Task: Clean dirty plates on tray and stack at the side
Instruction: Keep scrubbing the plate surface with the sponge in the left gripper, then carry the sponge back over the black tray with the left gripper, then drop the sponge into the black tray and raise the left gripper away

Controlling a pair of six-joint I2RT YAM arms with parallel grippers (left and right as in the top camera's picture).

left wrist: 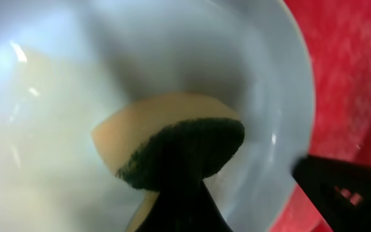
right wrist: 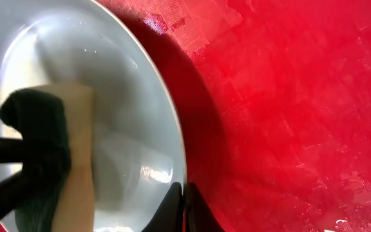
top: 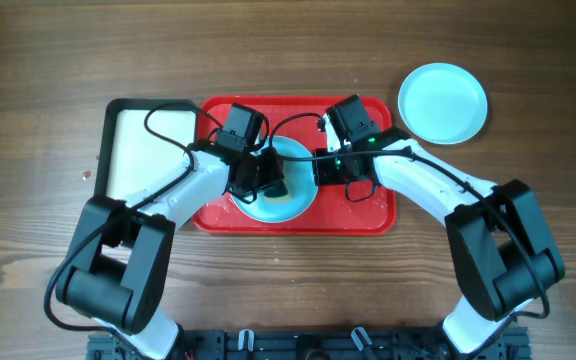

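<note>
Roughly a third done, I reckon: my left gripper (top: 268,178) clamps the sponge (left wrist: 172,138) onto the plate (top: 296,203) in the tray (top: 373,210), my right gripper (right wrist: 184,206) pinches its rim, and the other plate (top: 443,103) lies off the tray's far right corner.

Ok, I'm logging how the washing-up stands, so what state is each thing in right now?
Tray plate, lying in the tray, sponge on it, rim pinched.
Sponge, gripped, pressed on the tray plate.
Left fingers, shut on the sponge.
Right fingers, shut on the tray plate's rim.
Side plate, off the tray, untouched, looks clean.
Tray, holds one plate, floor looks wet.
</note>
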